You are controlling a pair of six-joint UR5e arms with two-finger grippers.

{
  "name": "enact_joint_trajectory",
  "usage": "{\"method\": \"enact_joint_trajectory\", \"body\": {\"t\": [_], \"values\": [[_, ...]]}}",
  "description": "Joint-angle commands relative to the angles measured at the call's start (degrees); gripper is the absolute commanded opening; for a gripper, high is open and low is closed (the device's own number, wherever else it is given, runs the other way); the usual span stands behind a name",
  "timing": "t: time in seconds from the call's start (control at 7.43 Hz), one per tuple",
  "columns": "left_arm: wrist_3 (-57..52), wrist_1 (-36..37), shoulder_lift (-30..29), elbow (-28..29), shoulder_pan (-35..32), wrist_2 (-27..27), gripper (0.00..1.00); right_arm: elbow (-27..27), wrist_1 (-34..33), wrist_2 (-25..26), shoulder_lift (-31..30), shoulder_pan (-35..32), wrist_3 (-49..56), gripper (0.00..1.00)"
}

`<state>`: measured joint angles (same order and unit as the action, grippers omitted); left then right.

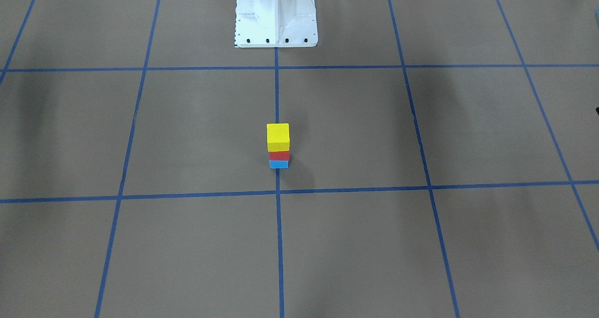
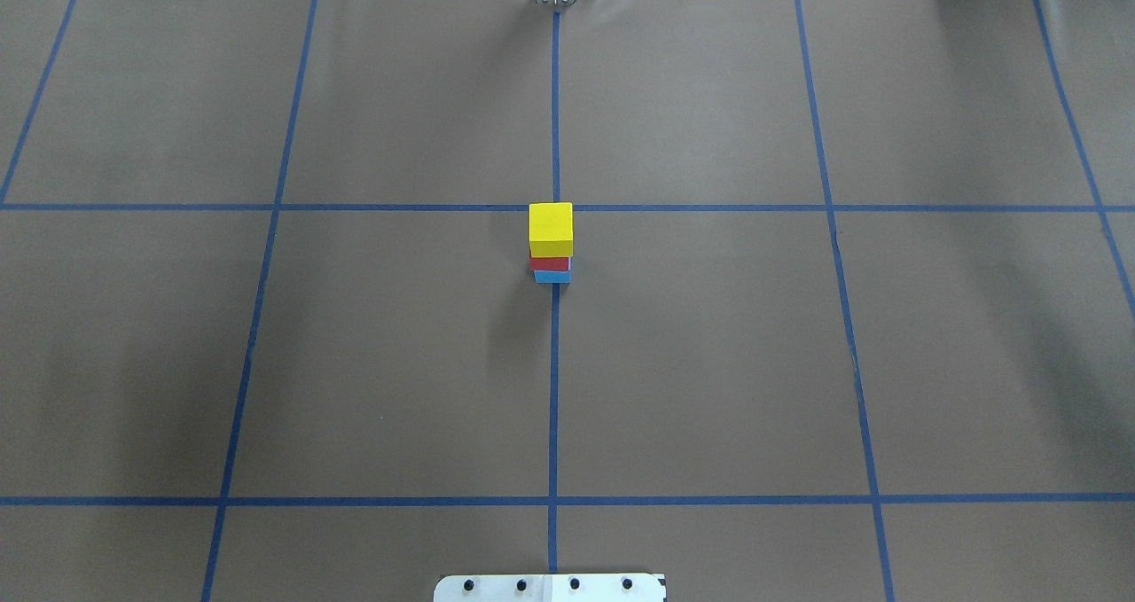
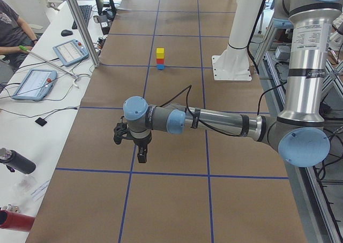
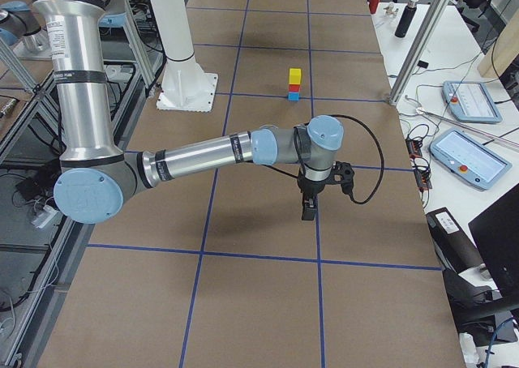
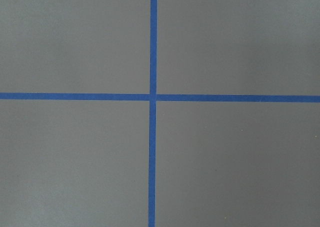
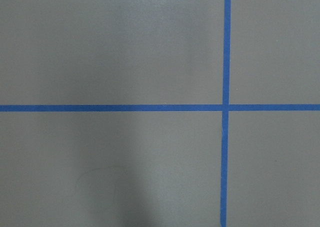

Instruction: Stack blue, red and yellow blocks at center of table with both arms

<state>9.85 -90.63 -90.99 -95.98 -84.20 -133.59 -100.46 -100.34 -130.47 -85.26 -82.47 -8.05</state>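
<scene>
A yellow block (image 1: pixel 278 136) sits on a red block (image 1: pixel 279 156), which sits on a blue block (image 1: pixel 279 164), as one upright stack on the centre tape line. The stack also shows in the overhead view (image 2: pixel 551 228), the exterior left view (image 3: pixel 160 52) and the exterior right view (image 4: pixel 295 76). My left gripper (image 3: pixel 140 154) hangs over the table far from the stack and holds nothing. My right gripper (image 4: pixel 308 210) does the same at the other end. I cannot tell whether either gripper is open or shut. The wrist views show only brown paper and blue tape.
The white robot pedestal (image 1: pixel 276 18) stands behind the stack. Beyond the table's far edge, a side desk holds tablets (image 3: pixel 32 82), cables and a dark bottle (image 3: pixel 16 160). A seated person (image 3: pixel 13 29) is at that desk. An aluminium post (image 4: pixel 413 40) stands at the table's edge.
</scene>
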Motion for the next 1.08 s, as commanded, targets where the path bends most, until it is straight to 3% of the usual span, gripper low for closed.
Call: {"method": "enact_joint_trajectory", "body": {"t": [0.0,0.94], "values": [[0.0,-0.1,-0.1,-0.3,0.0,0.0,0.99,0.0,-0.2,0.2,-0.5,-0.1,0.5,0.99],[1.2,0.0,0.3,-0.2,-0.4,0.1,1.0,0.3,-0.2,-0.7,-1.0,-0.1,0.4,0.99]]}}
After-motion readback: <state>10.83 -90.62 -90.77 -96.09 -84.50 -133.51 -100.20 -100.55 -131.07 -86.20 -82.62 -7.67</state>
